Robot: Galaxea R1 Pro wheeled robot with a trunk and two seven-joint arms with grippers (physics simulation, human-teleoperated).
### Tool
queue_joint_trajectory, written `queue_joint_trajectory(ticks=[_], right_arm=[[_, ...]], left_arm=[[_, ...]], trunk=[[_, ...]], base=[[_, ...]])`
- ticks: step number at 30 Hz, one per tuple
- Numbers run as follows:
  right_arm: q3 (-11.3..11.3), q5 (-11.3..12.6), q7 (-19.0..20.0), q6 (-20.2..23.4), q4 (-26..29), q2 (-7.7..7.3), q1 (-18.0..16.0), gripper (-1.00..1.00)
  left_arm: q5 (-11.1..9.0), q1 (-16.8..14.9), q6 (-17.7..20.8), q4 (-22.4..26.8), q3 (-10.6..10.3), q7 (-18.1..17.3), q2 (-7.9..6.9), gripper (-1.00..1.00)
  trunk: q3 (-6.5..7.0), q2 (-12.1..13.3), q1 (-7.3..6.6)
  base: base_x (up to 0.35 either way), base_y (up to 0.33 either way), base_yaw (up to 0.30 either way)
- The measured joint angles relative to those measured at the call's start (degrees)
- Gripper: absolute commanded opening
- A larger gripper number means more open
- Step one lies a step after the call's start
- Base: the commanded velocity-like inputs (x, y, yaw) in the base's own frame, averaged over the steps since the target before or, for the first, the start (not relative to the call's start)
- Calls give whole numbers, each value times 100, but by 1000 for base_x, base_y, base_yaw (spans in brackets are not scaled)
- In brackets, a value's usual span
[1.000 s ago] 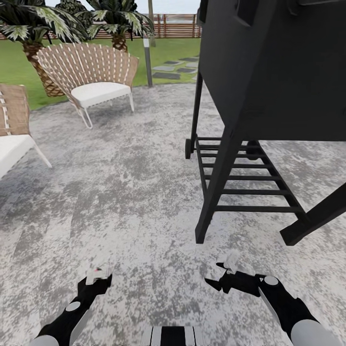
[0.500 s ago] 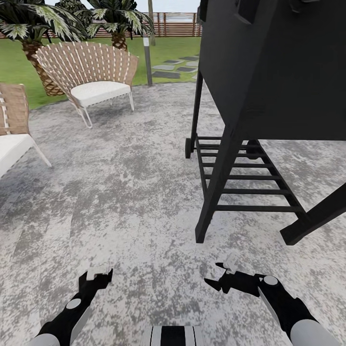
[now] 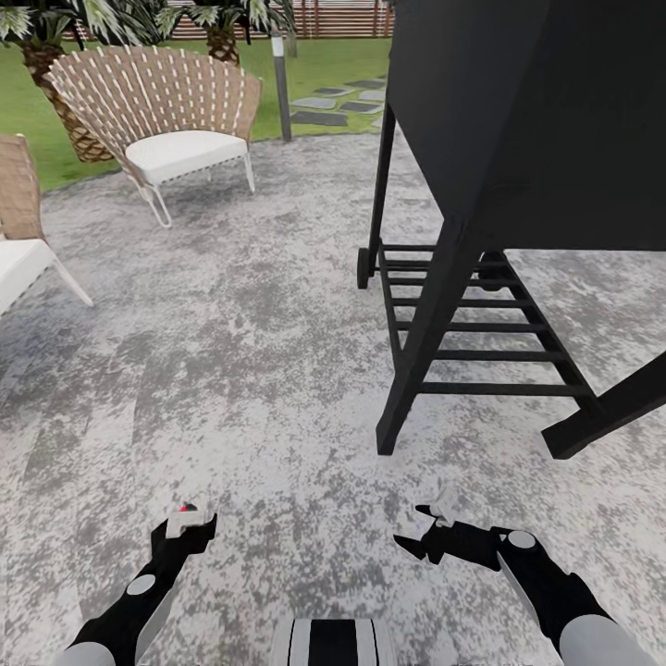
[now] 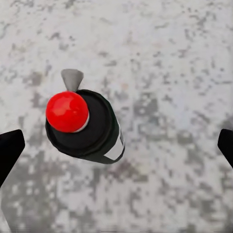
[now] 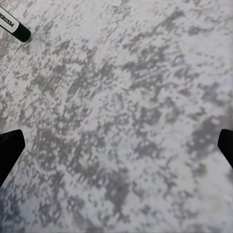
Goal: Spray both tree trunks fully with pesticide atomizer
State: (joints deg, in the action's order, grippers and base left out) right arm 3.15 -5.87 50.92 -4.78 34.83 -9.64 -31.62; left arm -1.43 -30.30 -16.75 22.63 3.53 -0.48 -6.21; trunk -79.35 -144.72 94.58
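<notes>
The pesticide atomizer stands upright on the mottled grey paving, a black can with a red cap and a grey nozzle. My left gripper hangs just above it, open, with its fingertips wide apart on either side and not touching the can. The red cap peeks out at that gripper in the head view. My right gripper is open over bare paving, empty. The garden lawn with stepping stones lies far ahead. A thin trunk stands at the back; I cannot tell if it is one of the trees.
A large black grill on slatted legs stands close at front right. A wicker chair with a white cushion sits ahead left, another at the left edge. A lamp post and short palms border the lawn.
The head view has tilted downward, so chairs, grill and lawn sit higher in the picture. The left gripper is slightly lower than a second ago. The right arm has held still.
</notes>
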Motion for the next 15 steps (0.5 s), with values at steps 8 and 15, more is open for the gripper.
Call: queue_joint_trajectory(ticks=[8, 15], right_arm=[[-5, 1, 0, -3, 3, 0, 0, 100], [-6, 1, -5, -3, 3, 0, 0, 100]], left_arm=[[-1, 0, -4, 0, 0, 0, -4, 100], [-1, 0, -4, 0, 0, 0, -4, 100]], trunk=[[-41, 0, 0], [-74, 0, 0]], base=[[0, 0, 0], [0, 0, 8]])
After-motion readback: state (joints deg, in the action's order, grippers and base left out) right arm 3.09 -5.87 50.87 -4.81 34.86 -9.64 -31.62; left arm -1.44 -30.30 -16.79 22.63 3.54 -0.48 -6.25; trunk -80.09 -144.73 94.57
